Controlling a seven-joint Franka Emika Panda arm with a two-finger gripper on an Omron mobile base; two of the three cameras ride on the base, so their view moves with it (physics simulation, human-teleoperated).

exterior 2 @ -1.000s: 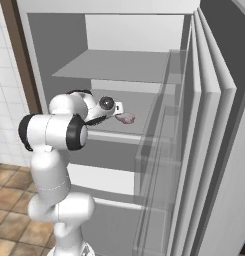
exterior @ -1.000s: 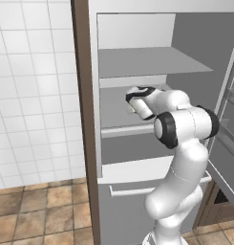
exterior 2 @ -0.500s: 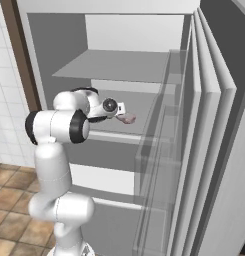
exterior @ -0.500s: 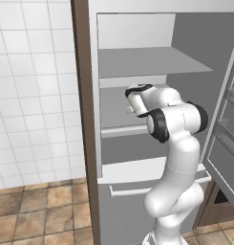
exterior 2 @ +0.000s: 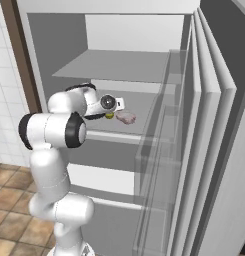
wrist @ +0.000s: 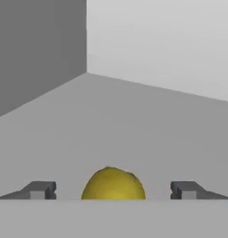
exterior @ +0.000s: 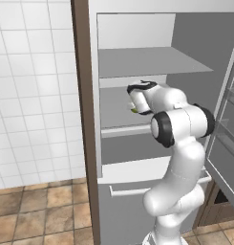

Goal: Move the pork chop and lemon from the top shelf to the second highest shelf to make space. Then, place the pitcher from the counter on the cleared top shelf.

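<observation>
The second highest shelf (exterior 2: 144, 131) carries the lemon (wrist: 113, 184) and the pork chop (exterior 2: 126, 117); top shelf (exterior 2: 119, 67) bare.

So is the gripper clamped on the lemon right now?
No, the gripper stands open, with a gap either side of the lemon.

The lemon (wrist: 113, 184) – small, round, yellow – sits on the second highest shelf (exterior 2: 144, 107), a pale grey slab. Just beside it lies the pork chop (exterior 2: 126, 117), a flat pale pink piece. The top shelf (exterior: 147, 61) above is bare.
</observation>
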